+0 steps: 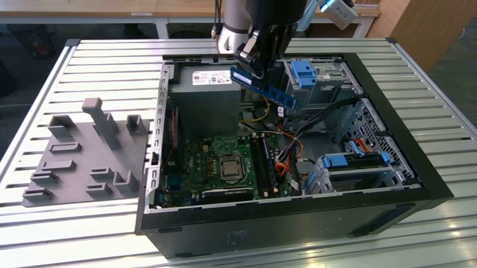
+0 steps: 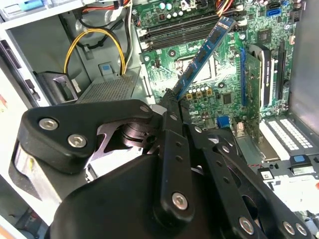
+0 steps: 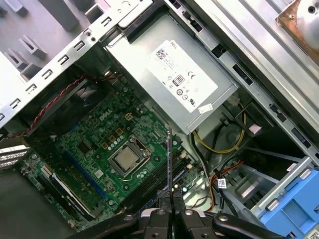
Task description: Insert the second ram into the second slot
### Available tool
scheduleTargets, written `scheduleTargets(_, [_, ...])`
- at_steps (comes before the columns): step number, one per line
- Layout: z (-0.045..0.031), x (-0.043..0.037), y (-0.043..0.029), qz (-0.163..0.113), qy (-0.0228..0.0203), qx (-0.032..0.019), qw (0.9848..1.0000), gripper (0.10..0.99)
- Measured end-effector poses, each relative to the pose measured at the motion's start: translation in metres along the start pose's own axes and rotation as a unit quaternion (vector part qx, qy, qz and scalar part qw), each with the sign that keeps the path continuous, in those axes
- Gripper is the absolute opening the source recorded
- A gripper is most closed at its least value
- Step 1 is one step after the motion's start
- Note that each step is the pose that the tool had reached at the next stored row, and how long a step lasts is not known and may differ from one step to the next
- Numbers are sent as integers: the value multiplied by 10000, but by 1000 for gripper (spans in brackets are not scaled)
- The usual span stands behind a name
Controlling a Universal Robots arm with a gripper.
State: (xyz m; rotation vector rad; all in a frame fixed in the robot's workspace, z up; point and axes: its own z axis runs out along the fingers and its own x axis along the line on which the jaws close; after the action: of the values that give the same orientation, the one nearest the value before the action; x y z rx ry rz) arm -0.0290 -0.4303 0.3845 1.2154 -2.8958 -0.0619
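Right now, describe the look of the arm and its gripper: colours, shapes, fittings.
The arm has a rounded silver-grey wrist section. The gripper is matt black, built of flat linkage bars pinned with silver screws, and narrows to two slim black fingers.

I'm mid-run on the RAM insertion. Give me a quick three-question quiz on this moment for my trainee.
1. True or false: the gripper is shut on the second ram.
2. Where is that ram? A) pushed fully down inside the case; B) held tilted in the air above the open computer case; C) lying flat outside the case.
3. In the exterior view, on which side of the case does the grey fixture tray lie?

Key: 1 true; 2 B; 3 the exterior view's left.
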Motion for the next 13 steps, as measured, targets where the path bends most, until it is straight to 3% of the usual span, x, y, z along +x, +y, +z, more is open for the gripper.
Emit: scheduleTargets(13, [0, 1, 0, 288, -7, 8, 9996, 133])
